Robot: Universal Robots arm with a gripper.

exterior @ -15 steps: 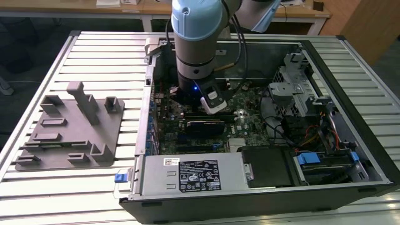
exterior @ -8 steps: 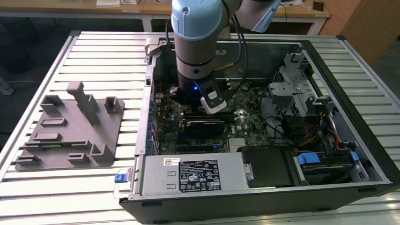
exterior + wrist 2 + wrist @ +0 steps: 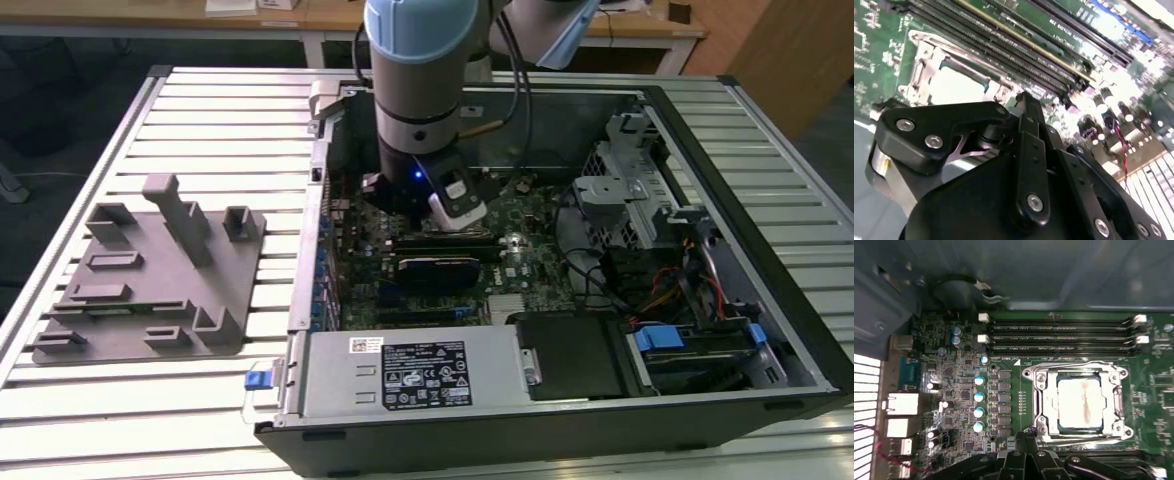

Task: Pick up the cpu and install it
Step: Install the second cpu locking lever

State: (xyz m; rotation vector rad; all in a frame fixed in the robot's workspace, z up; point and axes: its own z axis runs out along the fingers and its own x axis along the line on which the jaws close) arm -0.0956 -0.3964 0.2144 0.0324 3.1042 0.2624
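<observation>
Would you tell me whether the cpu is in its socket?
In: the cpu lies flat inside the metal-framed socket on the motherboard.

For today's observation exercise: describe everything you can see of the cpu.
The cpu is a flat square chip with a pale silvery lid, a faint brownish smear on it and a thin dark edge. It lies level inside the metal-framed socket on the green motherboard, beside the memory slots. It also shows in the second wrist view.

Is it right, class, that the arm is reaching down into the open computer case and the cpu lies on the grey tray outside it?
Not quite. The arm does reach into the open case, but the cpu is not on the grey tray. The first wrist view shows it lying inside the metal-framed socket on the motherboard.
</observation>
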